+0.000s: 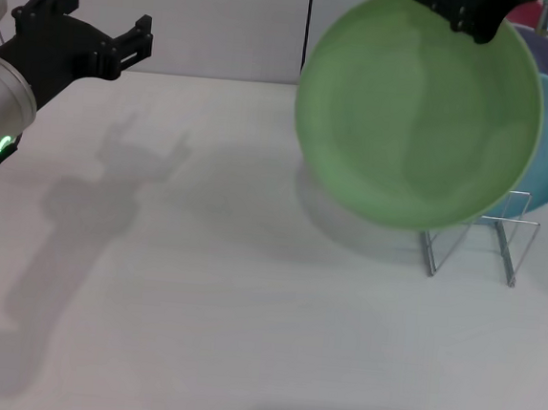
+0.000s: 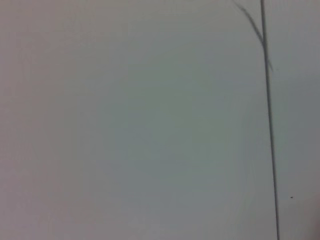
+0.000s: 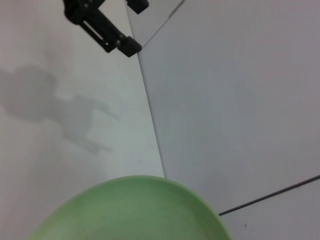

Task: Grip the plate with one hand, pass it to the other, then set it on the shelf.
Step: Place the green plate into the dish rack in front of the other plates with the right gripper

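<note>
Your right gripper (image 1: 468, 13) clamps light-green plate (image 1: 419, 107) above wire dish rack (image 1: 482, 244), tabletop's far-right | left gripper (image 1: 97, 31) spread, empty, far-left | no writing readable

A plain white table (image 1: 243, 337) fills most of the head view, evenly lit from above, with soft grey shadows (image 1: 90, 218) lying across its left half. Behind it stands a pale wall (image 1: 214, 17), split by a thin dark vertical seam (image 1: 306, 26).

Light-green plate (image 1: 418, 107) hangs tilted (rim up) before the wire shelf (image 1: 487, 241).
</note>
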Tool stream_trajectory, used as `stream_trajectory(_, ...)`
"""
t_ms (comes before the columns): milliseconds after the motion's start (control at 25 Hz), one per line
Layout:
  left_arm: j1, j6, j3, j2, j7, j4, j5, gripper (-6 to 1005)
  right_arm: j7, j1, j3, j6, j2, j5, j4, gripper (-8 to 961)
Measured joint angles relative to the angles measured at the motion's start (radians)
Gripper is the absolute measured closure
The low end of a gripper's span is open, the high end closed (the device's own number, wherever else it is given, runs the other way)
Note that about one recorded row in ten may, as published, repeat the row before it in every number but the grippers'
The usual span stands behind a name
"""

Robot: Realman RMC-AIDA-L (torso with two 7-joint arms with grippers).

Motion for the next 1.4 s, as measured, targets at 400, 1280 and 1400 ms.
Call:
stream_trajectory(400,-0.006,0.101,0.041,0.0,-0.003,0.074,-0.051,128,-0.183,-0.003,-0.006,-0.002,-0.021,0.025,-0.033,930)
stream_trajectory(1280,-0.008,0.224,0.134,0.001,-0.003,0.115,-0.052,128,-0.427,-0.142,-0.04,-0.015,-0.025,0.065,-0.187,930)
stream_trajectory(1400,-0.01,0.224,0.142,0.001,-0.003,0.116,-0.051,128,-0.453,-0.155,-0.038,-0.012,-0.022,0.065,-0.192,930)
